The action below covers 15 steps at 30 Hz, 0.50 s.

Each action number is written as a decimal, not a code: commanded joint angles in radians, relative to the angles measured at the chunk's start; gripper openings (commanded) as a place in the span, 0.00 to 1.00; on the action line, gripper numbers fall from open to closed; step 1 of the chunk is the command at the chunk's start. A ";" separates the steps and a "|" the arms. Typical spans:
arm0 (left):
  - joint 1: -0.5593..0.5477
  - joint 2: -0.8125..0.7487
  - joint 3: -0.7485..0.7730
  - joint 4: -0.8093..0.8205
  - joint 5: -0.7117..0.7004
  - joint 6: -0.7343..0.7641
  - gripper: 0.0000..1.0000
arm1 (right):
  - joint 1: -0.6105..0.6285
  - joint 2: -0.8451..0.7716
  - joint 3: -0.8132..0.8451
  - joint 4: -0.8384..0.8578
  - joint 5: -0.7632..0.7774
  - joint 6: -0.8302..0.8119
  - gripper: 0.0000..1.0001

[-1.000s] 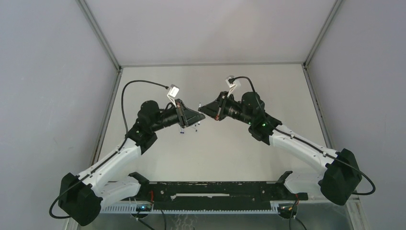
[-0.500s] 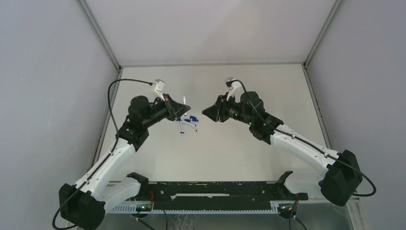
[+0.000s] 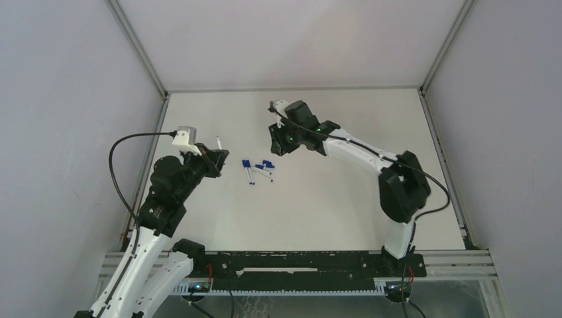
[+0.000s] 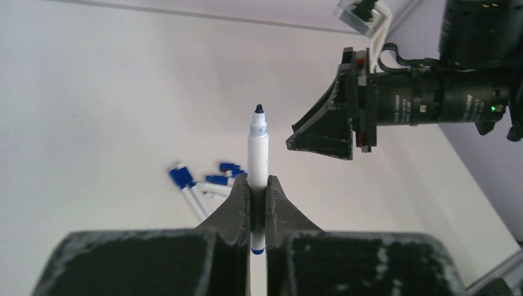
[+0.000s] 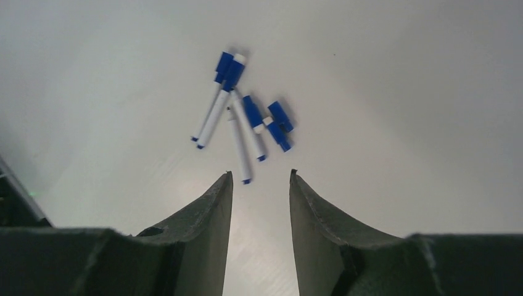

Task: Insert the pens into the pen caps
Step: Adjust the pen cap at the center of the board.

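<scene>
Now the left end effector [image 4: 251, 187] is clenched on an uncapped pen [image 4: 258, 145], tip up. The right end effector [image 5: 259, 177], released, should squarely pinch a loose cap [image 5: 280, 115] on the desk [image 5: 407, 86], upper centre of its view.

One white pen [image 4: 258, 154] stands upright in the left hand [image 4: 253, 182]; other pens [image 5: 238, 148] lie clustered among blue caps [image 5: 280, 115].

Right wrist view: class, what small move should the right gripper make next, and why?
Probably lower the open right gripper onto the loose short dark blue plastic cap at the right edge of the pile. The left gripper is shut on a thin white marker pen whose dark tip stands bare, so it needs a cap, while the right gripper hangs empty above the pile.
</scene>
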 commanded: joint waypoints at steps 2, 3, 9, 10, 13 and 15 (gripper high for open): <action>0.006 -0.053 -0.057 -0.077 -0.150 0.075 0.00 | 0.006 0.188 0.217 -0.147 0.011 -0.132 0.48; 0.005 -0.058 -0.066 -0.078 -0.158 0.075 0.00 | 0.007 0.221 0.250 -0.157 0.009 -0.135 0.50; 0.005 -0.058 -0.066 -0.081 -0.173 0.070 0.00 | 0.022 0.365 0.384 -0.153 0.017 -0.118 0.56; 0.006 -0.056 -0.066 -0.079 -0.173 0.069 0.00 | 0.026 0.383 0.407 -0.158 0.018 -0.117 0.57; 0.006 -0.050 -0.065 -0.081 -0.167 0.066 0.00 | 0.038 0.439 0.472 -0.179 0.021 -0.121 0.60; 0.006 -0.050 -0.065 -0.084 -0.168 0.066 0.00 | 0.044 0.472 0.506 -0.194 0.023 -0.123 0.61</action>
